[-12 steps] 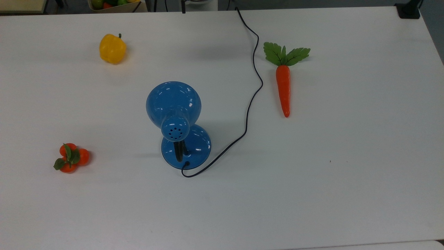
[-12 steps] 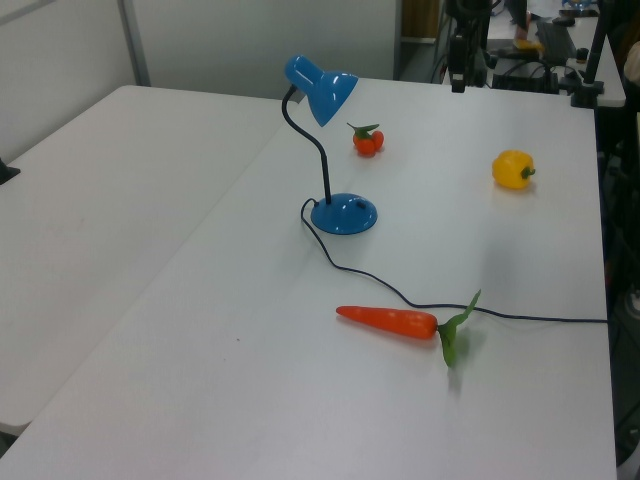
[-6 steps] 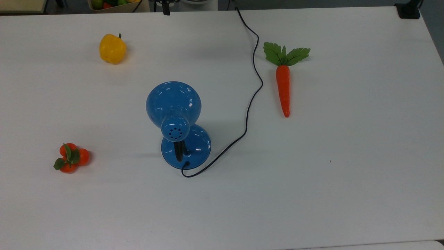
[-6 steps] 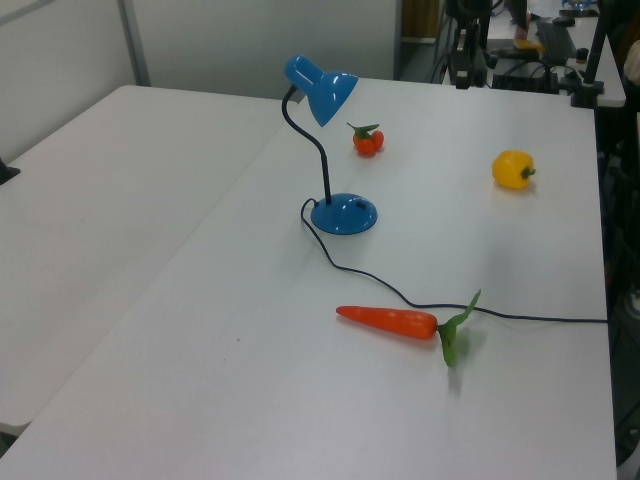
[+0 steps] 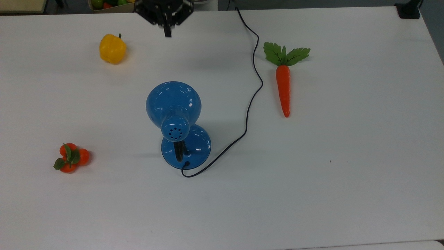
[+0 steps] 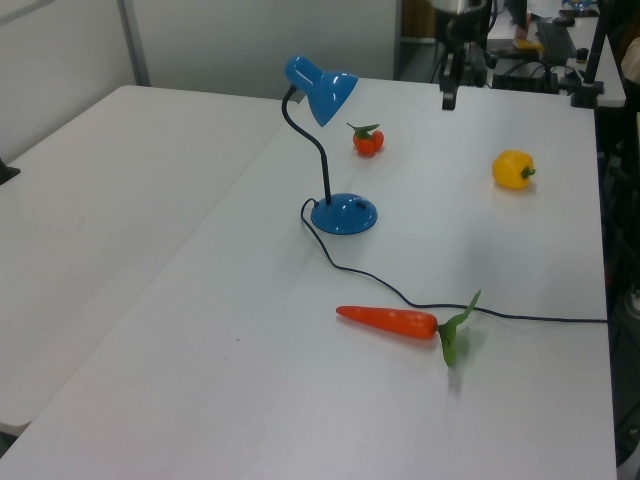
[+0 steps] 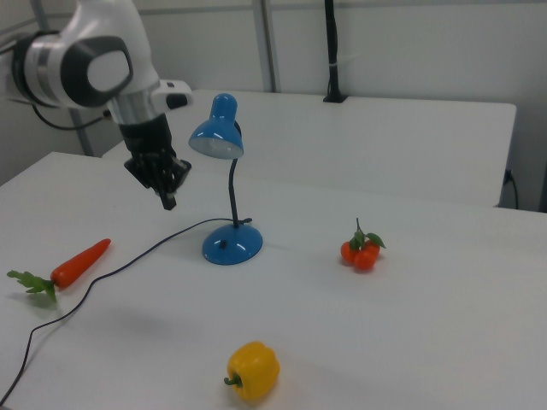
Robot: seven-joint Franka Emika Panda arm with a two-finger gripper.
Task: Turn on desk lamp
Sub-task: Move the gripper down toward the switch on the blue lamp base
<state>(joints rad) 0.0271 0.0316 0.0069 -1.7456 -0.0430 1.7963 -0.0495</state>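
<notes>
The desk lamp [image 5: 173,104] stands mid-table, glossy blue, with its dome shade tilted over a round blue base [image 5: 194,149]. A black gooseneck joins them, and a black cord [image 5: 255,86] runs off to the table's far edge. The lamp also appears in the left view [image 6: 322,85] and the right view [image 7: 215,137]. My gripper [image 5: 167,33] hangs above the table near the top view's upper edge, well clear of the lamp. Its fingers are shut together with nothing between them. It hangs at the far end in the left view [image 6: 449,98] and left of the shade in the right view [image 7: 168,202].
A yellow pepper [image 5: 112,48] lies in the top view's upper left, close to the gripper. A carrot [image 5: 283,86] lies right of the cord. A cluster of small orange fruits [image 5: 70,158] sits at the left. A bin of fruit [image 5: 111,4] stands beyond the table edge.
The gripper has come in over the table's far edge and moved toward the lamp. The lamp and the other objects have not moved.
</notes>
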